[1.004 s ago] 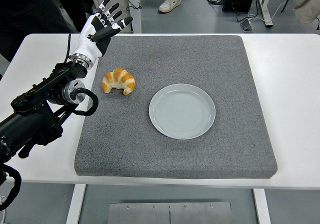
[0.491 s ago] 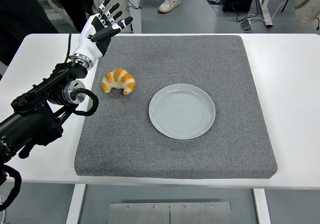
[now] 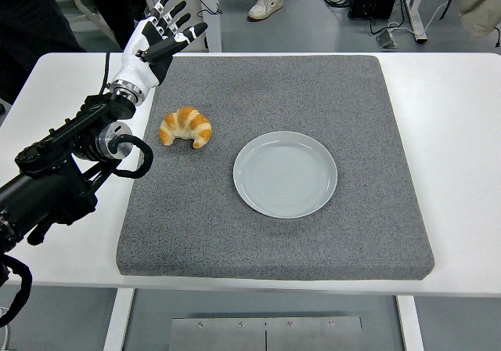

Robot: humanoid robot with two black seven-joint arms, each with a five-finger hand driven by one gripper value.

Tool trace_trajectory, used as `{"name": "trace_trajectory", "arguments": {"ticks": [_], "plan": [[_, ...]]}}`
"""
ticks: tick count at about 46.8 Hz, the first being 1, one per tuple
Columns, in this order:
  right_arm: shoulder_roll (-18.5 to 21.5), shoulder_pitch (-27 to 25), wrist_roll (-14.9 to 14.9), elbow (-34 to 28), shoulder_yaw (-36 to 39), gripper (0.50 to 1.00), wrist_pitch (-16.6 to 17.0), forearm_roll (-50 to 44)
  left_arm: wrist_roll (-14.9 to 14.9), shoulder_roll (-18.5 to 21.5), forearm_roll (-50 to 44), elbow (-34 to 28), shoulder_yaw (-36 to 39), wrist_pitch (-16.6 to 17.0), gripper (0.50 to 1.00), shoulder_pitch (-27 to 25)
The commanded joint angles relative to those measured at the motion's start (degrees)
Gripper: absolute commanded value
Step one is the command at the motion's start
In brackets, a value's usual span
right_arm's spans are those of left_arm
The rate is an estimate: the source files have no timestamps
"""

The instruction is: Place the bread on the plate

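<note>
Right now the bread [image 3: 186, 127], a golden croissant, lies on the grey mat [image 3: 274, 233] to the left of the plate [image 3: 285, 174], apart from it with a strip of bare mat between them. Its long axis runs roughly left to right, with both curved tips pointing down toward the near edge of the table [image 3: 462, 155]. The plate is pale, round and holds nothing.

The left hand [image 3: 153, 44] is raised beyond the croissant, at the mat's far left corner, with its fingers [image 3: 174, 16] spread wide and holding nothing. From those fingers the bread lies nearer the robot and slightly toward the plate, and lower, so the hand is not yet over it. The forearm runs diagonally from the picture's left edge up to that hand, passing just beside the croissant on the side away from the plate.

The right arm does not show, so the left hand is the only one placed to take the bread. The coming move likely calls for bringing the hand back and down onto the croissant, closing across its short width, then carrying it rightward to the plate.
</note>
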Motion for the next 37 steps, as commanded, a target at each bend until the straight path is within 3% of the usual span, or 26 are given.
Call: {"name": "trace_trajectory", "arguments": {"ticks": [1,11,21,28,37], "plan": [[0.0,0.0,0.0,0.0,0.1,1.000,0.0,0.0,0.2,0.1,0.0,0.0,0.0,0.0,0.946,-0.1],[0.0,0.0,0.0,0.0,0.0,1.000,0.0,0.0,1.7,0.4,0.0,-0.5,-0.1,0.5,0.936,-0.5],[0.0,0.0,0.0,0.0,0.0,1.000,0.0,0.0,6.8,1.4,0.3,-1.0,0.2,2.4,0.925,-3.2],[0.0,0.0,-0.1,0.0,0.1,1.000,0.0,0.0,8.1,4.1,0.3,-3.2,2.5,2.5,0.927,-5.3],[0.0,0.0,0.0,0.0,0.0,1.000,-0.1,0.0,8.2,10.4,0.3,-10.7,11.3,3.2,0.925,-8.6]]}}
